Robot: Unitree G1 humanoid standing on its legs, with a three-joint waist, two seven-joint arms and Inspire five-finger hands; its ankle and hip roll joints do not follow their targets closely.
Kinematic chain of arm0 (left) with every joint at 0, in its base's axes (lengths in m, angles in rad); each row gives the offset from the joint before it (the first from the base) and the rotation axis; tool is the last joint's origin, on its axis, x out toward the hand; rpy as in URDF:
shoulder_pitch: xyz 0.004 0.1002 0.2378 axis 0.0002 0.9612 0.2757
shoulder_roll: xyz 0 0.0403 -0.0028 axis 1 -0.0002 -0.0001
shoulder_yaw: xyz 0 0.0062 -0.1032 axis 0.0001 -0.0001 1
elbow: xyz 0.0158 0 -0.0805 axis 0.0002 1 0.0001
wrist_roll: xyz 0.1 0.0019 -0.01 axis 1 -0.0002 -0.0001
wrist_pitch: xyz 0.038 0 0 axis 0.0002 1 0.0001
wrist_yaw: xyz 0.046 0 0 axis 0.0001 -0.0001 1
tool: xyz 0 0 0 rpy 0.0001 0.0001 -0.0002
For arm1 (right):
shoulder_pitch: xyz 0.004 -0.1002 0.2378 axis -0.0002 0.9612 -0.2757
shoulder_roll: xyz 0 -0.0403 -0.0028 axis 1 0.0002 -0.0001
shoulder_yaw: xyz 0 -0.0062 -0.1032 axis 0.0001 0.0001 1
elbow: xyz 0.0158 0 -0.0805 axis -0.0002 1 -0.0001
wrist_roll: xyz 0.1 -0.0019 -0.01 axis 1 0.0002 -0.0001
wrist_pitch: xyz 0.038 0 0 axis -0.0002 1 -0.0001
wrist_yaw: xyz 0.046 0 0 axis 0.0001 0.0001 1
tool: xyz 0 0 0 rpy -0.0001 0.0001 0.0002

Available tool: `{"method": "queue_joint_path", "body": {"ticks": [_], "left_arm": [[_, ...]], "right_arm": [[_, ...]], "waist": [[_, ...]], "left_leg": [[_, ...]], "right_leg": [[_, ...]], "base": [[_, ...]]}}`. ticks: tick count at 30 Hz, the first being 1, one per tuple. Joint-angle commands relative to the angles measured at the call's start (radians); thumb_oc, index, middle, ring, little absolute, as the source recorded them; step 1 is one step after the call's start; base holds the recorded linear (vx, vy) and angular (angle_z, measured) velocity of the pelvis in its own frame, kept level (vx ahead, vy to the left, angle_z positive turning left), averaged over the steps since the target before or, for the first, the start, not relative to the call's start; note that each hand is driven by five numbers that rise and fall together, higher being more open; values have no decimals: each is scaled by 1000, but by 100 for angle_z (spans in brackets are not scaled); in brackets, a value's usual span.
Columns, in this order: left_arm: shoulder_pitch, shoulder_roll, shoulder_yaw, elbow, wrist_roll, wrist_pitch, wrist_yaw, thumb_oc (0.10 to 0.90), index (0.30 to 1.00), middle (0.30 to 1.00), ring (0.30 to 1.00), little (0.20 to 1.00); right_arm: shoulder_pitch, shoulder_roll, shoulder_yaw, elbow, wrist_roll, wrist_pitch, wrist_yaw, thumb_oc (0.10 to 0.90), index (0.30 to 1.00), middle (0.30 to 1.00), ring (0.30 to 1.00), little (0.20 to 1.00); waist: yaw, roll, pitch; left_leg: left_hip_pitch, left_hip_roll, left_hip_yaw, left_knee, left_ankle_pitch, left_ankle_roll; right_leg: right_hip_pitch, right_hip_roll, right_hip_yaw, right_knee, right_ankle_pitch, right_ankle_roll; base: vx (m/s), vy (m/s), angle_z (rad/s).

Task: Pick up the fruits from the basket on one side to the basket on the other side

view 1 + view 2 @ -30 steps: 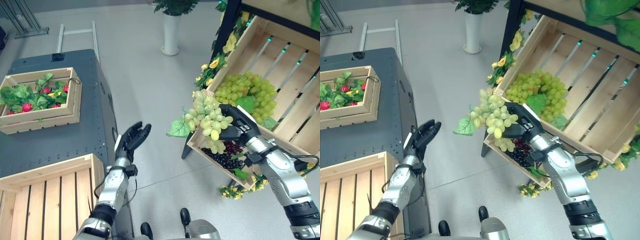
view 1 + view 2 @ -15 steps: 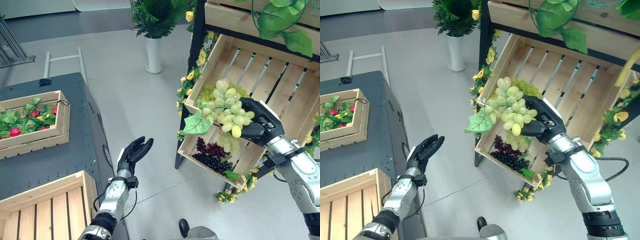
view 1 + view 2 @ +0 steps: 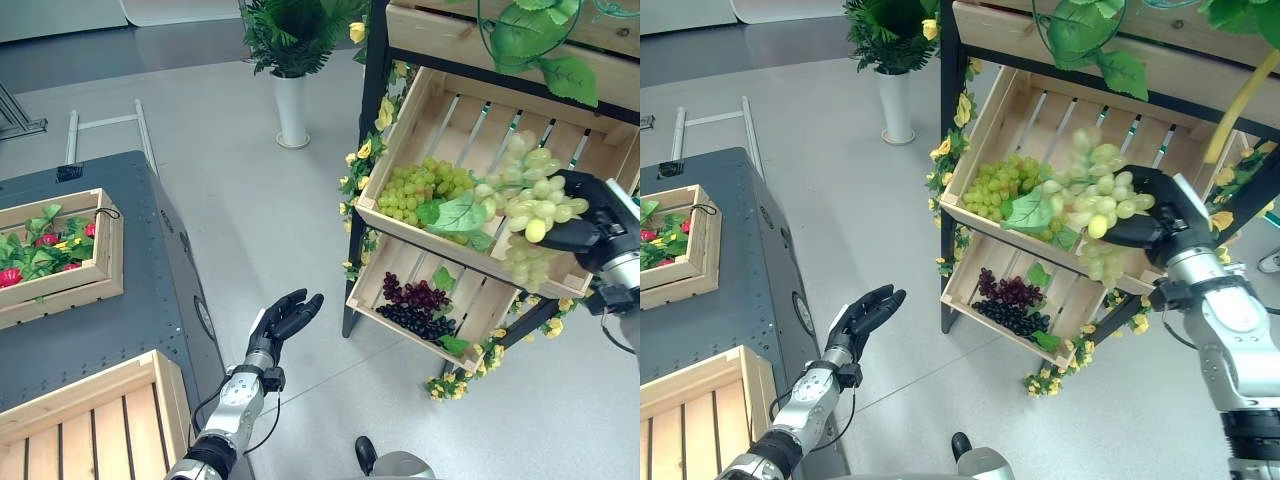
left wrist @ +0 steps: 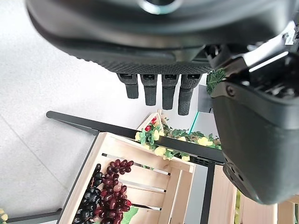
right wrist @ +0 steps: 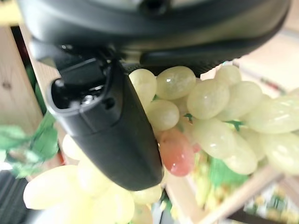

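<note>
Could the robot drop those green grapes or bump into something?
Maybe. The right hand holds the green grape bunch by one side, and its lower grapes dangle, so some could slip loose. The bunch also hangs right over the upper crate's front edge, where its leaf might snag.

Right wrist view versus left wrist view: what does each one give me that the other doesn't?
Right wrist view: the right hand curled round the green grape bunch, one reddish grape among them. Left wrist view: the left hand, fingers straight and holding nothing, over grey floor, plus the dark grapes in the lower crate. Both share pale wooden crate slats and green leaves of the fruit stand.
</note>
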Motion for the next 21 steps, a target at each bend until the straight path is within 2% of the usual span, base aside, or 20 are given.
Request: {"method": "queue_joint_path", "body": {"ticks": [1, 5, 11, 21], "left_arm": [[-56, 46, -34, -14, -5, -71, -33, 800, 900, 900, 900, 900], [-59, 45, -48, -14, -6, -69, -38, 800, 900, 900, 900, 900], [-62, 39, -44, 0, -10, -69, -35, 800, 900, 900, 900, 900], [-79, 30, -48, 7, -7, -60, -39, 800, 900, 900, 900, 900]], "right_arm": [[-242, -89, -122, 70, 12, -182, -81, 400, 300, 300, 300, 300], [-282, -109, -100, 137, -55, -205, -106, 400, 300, 300, 300, 300], [-343, -150, -19, 230, -134, -164, -72, 400, 300, 300, 300, 300], [-444, -153, 135, 397, -277, -150, -60, 400, 300, 300, 300, 300]], "waist": [[44, -2, -89], [56, -5, -92], [75, -12, -96], [104, -15, -95]], "left_leg": [[15, -47, -44, 10, -152, 23], [12, -48, -53, 10, -152, 22], [13, -50, -68, 10, -151, 21], [14, -55, -83, 10, -150, 21]], "right_leg": [[22, 76, 5, 3, -43, -12], [22, 77, 0, 2, -45, -12], [27, 73, -16, 1, -48, -14], [32, 68, -36, 1, -54, -19]], "base": [[0, 0, 0], [0, 0, 0], [0, 0, 0], [-3, -2, 3]]}}
